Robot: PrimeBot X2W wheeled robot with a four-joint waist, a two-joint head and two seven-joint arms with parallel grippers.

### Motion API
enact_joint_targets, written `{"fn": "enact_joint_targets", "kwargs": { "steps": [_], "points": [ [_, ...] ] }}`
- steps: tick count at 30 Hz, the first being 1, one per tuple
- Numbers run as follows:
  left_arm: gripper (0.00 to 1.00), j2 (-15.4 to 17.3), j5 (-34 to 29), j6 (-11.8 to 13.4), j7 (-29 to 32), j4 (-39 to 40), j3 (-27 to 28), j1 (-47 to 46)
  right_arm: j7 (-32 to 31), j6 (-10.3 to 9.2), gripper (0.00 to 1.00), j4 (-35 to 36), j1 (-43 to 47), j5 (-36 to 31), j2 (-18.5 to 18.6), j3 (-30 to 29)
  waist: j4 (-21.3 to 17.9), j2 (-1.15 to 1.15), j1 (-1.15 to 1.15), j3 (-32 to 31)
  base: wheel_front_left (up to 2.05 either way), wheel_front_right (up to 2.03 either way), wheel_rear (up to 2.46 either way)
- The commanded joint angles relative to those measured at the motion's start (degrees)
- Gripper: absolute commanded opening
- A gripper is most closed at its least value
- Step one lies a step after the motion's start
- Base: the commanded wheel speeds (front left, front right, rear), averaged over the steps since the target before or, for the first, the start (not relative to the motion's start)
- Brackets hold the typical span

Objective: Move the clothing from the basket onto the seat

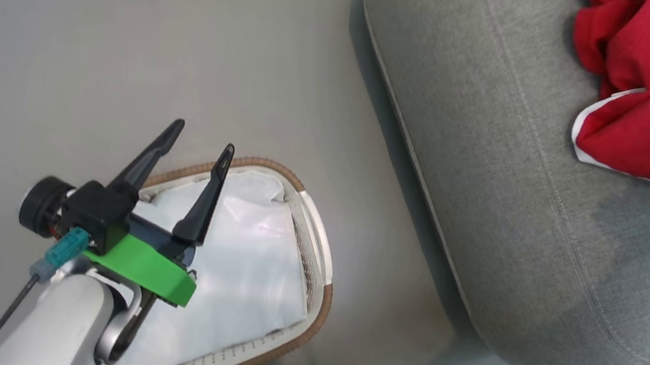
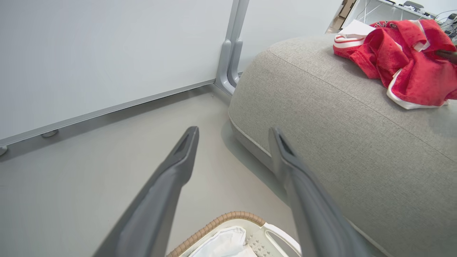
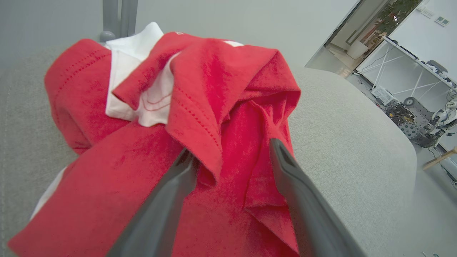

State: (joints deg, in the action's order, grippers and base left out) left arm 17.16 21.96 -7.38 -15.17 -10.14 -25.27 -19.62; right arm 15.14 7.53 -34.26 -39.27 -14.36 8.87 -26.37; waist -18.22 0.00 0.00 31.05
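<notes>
Listing from the cloth outward, as I read it from my console.

1. Clothing (image 3: 214,89): red jersey fabric with white trim and panels, heaped in a loose crumple on top of the seat (image 1: 494,169), toward the top right corner of the head view. No part that I can see hangs over the cushion's edge.

2. Right gripper (image 3: 230,150): fingers spread wide and pushed into the heap. One fold droops between them and lies over a fingertip. By my reading nothing is pinched.

3. Seat: grey woven cushion with stitched seams, bare apart from the heap.

4. Basket (image 1: 313,322): on the floor near the seat's rounded corner, not touching it. The white liner (image 1: 249,261) shows inside and no red is visible. My left arm covers part of the interior, so I cannot call it emptied.

5. Left gripper (image 1: 204,135): fingers fully parted, holding nothing, hovering over the basket.

Handling note: I judge the step in hand to be the drop-off on the cushion. To do it well I would keep the right fingers parted and draw that arm back along their own line, slightly upward and slowly. The draped fold needs watching, since soft knit can snag a fingertip and be dragged toward the edge. After that I would check the hidden part of the basket before reaching in.
</notes>
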Motion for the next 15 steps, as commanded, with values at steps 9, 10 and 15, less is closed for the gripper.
{"fn": "enact_joint_targets", "kwargs": {
  "steps": [9,10,15],
  "points": [
    [1.00,-4.7,-0.1,-0.2,0.0,-2.5,2.6,4.5,0.0,-0.08,1.00,10.9,11.2,7.4,-1.1,4.3,2.5,0.00,0.00,-12.7,0.00,0.00,0.00],
    [1.00,-5.1,-0.2,-0.2,0.0,-2.8,3.0,5.0,0.0,-0.08,1.00,12.2,12.2,8.0,-1.4,5.0,2.8,0.00,0.00,-13.5,0.00,0.00,0.00],
    [1.00,-6.7,-1.4,-0.2,0.0,-4.0,5.3,7.0,0.0,-0.07,1.00,15.9,16.2,10.9,-2.9,7.2,4.6,0.00,0.00,-17.0,0.00,0.00,0.00]
  ]
}}
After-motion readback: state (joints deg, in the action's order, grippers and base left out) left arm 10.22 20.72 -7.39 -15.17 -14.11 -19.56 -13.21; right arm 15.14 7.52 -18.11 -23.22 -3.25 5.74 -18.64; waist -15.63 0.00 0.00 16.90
